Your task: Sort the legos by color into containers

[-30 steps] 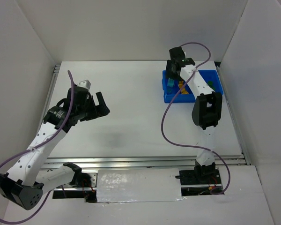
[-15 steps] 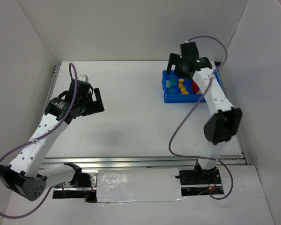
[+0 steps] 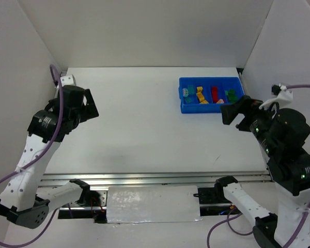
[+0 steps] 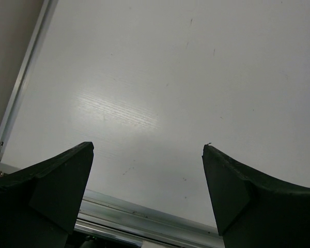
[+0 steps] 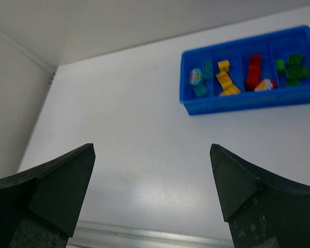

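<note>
Sitting on white table (image 3: 144, 119): blue tray (image 3: 206, 109) w/ legos (image 3: 200, 95); white walls (image 3: 144, 31); left gripper (image 4: 148, 146), right gripper (image 5: 152, 146) spread.

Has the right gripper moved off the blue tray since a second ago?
Yes. The right gripper pulled back from over the tray to beyond its near right corner.

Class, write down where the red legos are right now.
In the right wrist view, the red legos lie in the blue tray, third compartment from the left, between yellow legos and green legos.
</note>
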Robot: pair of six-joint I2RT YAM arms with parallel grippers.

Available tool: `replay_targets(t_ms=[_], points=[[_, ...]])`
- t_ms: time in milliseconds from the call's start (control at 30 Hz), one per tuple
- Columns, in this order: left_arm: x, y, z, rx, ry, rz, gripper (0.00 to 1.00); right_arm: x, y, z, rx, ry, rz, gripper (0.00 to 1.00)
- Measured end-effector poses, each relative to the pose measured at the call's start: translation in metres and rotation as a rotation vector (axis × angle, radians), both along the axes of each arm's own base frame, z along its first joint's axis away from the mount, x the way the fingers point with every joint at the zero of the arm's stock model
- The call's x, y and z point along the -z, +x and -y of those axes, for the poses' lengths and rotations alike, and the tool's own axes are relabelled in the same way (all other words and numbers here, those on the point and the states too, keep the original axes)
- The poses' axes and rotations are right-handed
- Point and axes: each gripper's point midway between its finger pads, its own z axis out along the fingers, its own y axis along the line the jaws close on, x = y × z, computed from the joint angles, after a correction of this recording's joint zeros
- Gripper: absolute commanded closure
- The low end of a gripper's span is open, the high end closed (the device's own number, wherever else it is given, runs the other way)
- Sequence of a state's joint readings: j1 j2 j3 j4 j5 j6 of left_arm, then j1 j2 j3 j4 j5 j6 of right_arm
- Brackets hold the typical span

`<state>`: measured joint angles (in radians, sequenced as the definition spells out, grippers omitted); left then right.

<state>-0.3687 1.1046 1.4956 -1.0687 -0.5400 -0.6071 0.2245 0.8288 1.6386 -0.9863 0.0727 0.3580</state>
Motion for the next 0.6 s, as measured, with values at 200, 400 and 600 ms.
replay_targets(t_ms=[200,400,600], points=[[-0.007,-0.025,-0.015,-0.004,0.012,0.065,0.00,0.040,-0.046,0.015,0.030,-0.009,-0.089,0.00],[0.007,-0.050,-0.036,-0.047,0.054,0.095,0.01,0.043,-0.086,0.023,0.045,0.041,-0.054,0.00],[0.014,-0.075,-0.050,-0.071,0.055,0.132,0.00,0.048,-0.096,0.027,0.056,0.041,-0.078,0.00]])
